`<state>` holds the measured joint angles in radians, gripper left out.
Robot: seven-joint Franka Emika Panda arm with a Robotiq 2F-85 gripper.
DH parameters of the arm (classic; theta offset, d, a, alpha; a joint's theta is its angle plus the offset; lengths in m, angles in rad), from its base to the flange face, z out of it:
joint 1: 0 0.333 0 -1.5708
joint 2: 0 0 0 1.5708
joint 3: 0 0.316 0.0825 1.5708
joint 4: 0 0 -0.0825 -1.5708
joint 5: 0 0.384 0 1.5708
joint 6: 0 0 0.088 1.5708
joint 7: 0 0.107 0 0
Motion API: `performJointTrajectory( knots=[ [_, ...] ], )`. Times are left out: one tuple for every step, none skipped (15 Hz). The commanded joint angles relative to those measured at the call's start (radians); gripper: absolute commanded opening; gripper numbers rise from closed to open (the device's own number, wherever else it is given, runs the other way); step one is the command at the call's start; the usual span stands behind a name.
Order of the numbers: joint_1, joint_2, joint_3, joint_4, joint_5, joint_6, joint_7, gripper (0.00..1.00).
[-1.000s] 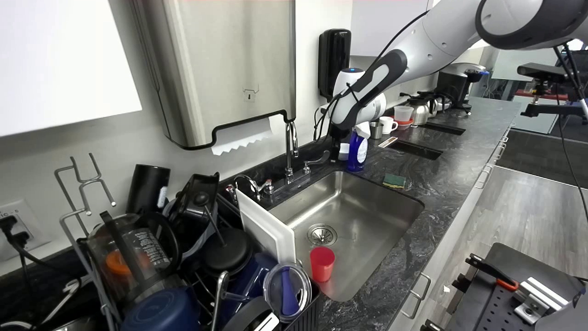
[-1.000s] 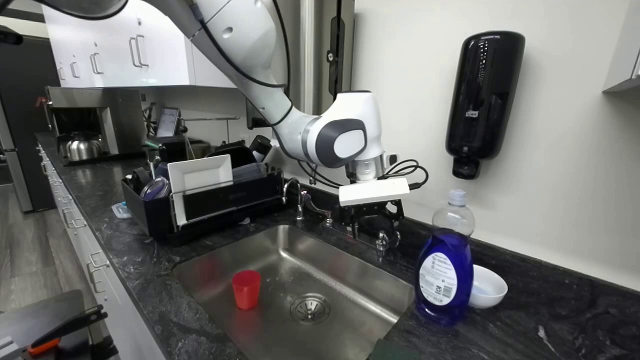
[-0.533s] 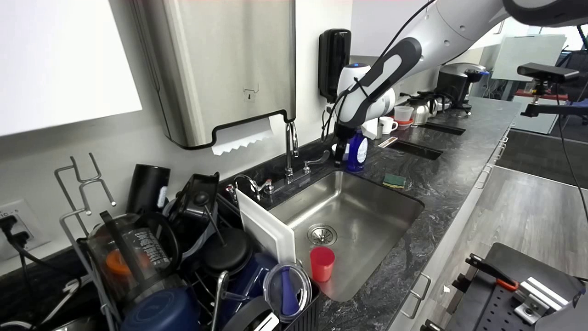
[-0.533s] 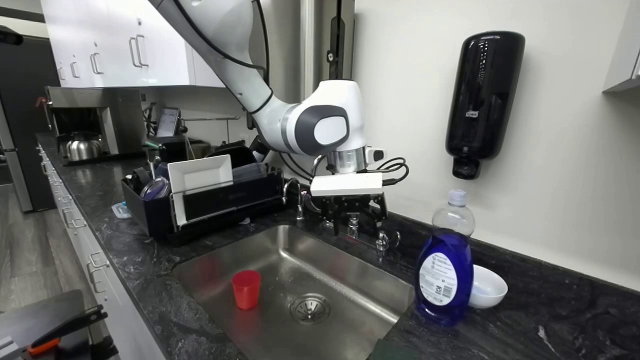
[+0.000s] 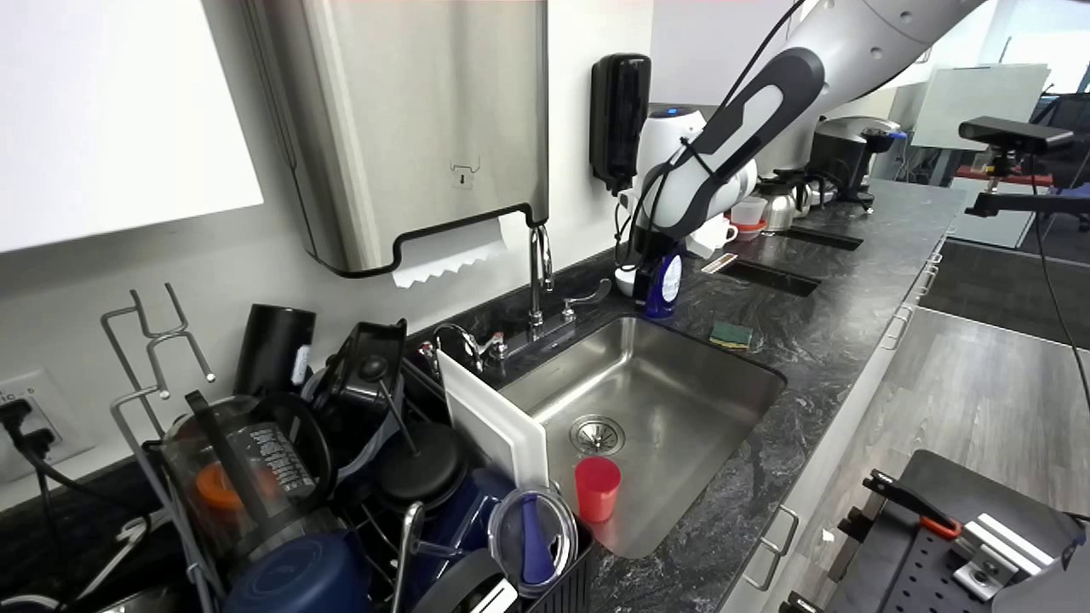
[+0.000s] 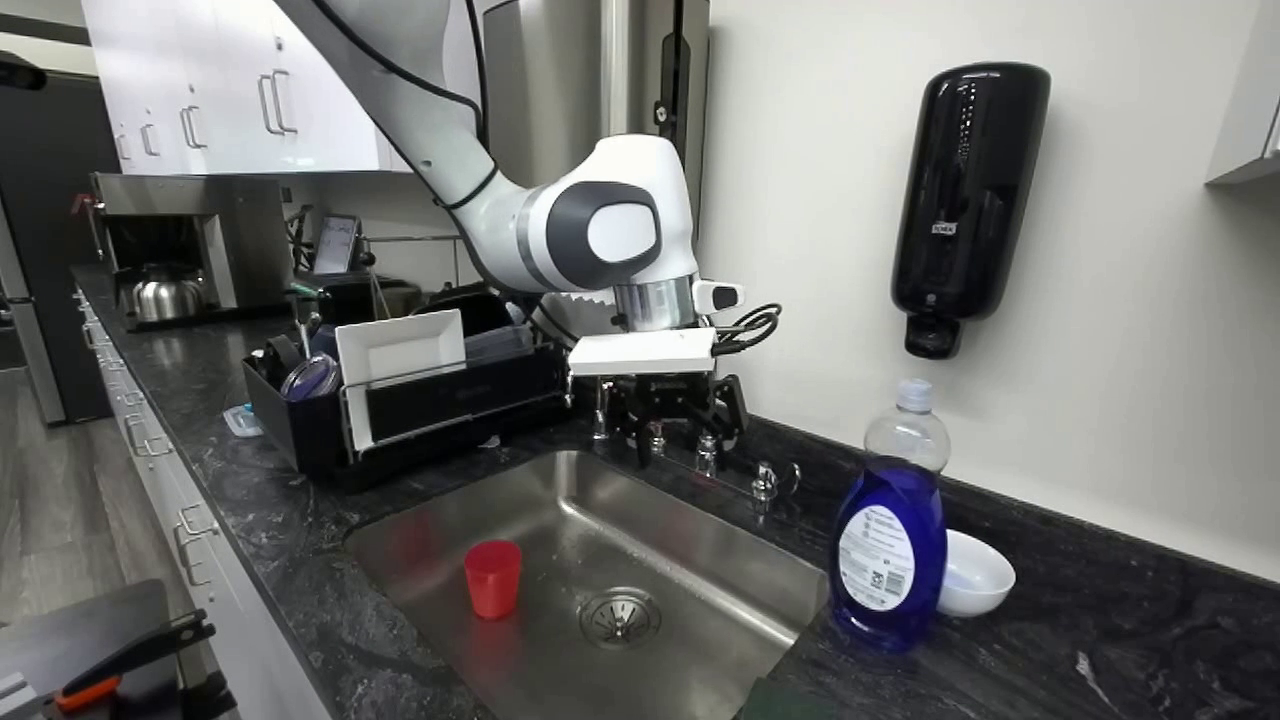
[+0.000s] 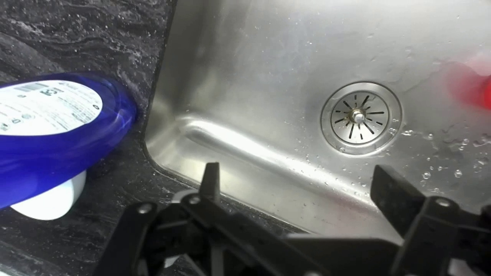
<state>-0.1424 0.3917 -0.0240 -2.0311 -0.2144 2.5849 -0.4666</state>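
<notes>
Black two-finger gripper (image 7: 295, 180) on a white-and-grey jointed arm (image 6: 590, 235), poised above the back edge of a rectangular stainless-steel sink (image 7: 276, 69). Jaws spread wide, nothing pinched: steel & dark marbled countertop (image 6: 1110, 650) show btwn the fingertips (image 7: 210, 178) (wrist view).

Change vs. preceding frames: arm has swung out from the white wall (image 6: 800, 150), twd. the sink, as seen in both exterior views; surrounding objs. unmoved. Implication (judged): gripper repositioned only; no grasp made as yet.

Nearby: tall clear plastic bottle of blue liquid (image 6: 893, 510), white oval label, upright on countertop at the sink's end; apart from gripper, tho' the two overlap in an exterior view. Small round white bowl (image 6: 975, 575) just behind bottle, partly hidden; contact can't be told. Slender chrome faucet (image 5: 535, 272) stands behind the sink.

Red tapered plastic cup (image 6: 493, 580) upright in sink, nr. the round metal drain (image 7: 357, 117), well apart from gripper. Also shown: black dish rack (image 6: 460, 410) w/ square white plate (image 6: 400, 345) leaning in it; rectangular green-and-yellow sponge (image 5: 732, 335) on countertop; glossy black wall dispenser (image 6: 970, 200).
</notes>
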Motion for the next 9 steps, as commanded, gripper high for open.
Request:
performJointTrajectory(
  knots=[
    [0.029, -0.085, -0.03, -0.089, -0.056, -0.005, 0.069, 1.0],
    [0.032, -0.104, -0.034, -0.107, -0.068, -0.007, 0.084, 1.0],
    [0.036, -0.12, -0.039, -0.124, -0.081, -0.005, 0.101, 1.0],
    [0.041, -0.137, -0.045, -0.139, -0.095, -0.005, 0.119, 1.0],
    [0.046, -0.151, -0.051, -0.15, -0.112, -0.011, 0.137, 1.0],
    [0.049, -0.163, -0.055, -0.163, -0.128, -0.012, 0.155, 1.0],
    [0.052, -0.177, -0.059, -0.175, -0.142, -0.012, 0.173, 1.0],
    [0.056, -0.186, -0.062, -0.185, -0.157, -0.013, 0.186, 1.0],
    [0.058, -0.195, -0.062, -0.194, -0.167, -0.019, 0.192, 1.0]
  ],
)
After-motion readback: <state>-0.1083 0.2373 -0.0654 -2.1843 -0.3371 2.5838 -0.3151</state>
